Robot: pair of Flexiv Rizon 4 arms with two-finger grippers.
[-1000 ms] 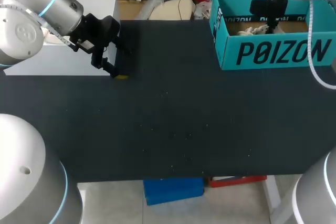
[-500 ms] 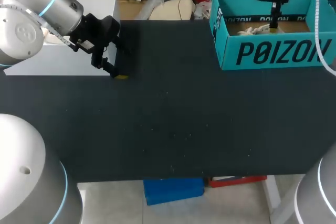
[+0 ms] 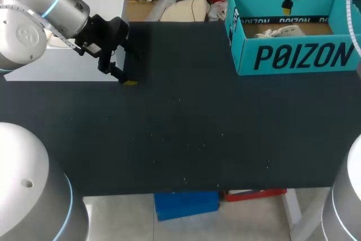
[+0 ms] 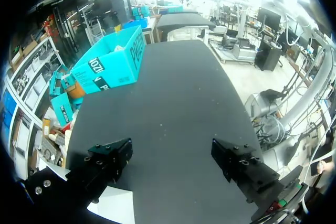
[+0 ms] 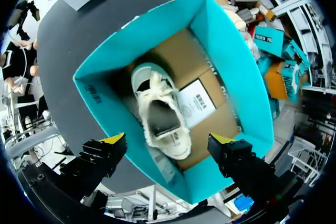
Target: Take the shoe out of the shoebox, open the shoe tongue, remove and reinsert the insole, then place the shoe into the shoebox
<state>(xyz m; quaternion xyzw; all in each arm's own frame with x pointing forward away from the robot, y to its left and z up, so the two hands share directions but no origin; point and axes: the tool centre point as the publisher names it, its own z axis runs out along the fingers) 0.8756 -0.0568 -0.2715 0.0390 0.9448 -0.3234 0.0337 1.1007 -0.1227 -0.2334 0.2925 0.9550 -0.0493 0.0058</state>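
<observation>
My right gripper (image 5: 168, 139) is over the teal shoebox (image 5: 233, 64), fingers wide and empty, rising away after letting go of the white sneaker (image 5: 157, 111); my left gripper (image 4: 170, 150) hovers open, holding nothing, above the counter (image 4: 178, 87).

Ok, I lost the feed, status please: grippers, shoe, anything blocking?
Left gripper open, empty, at the table left. Right gripper open, above the shoebox. Shoe lies inside, not gripped. Nothing blocking it.
</observation>
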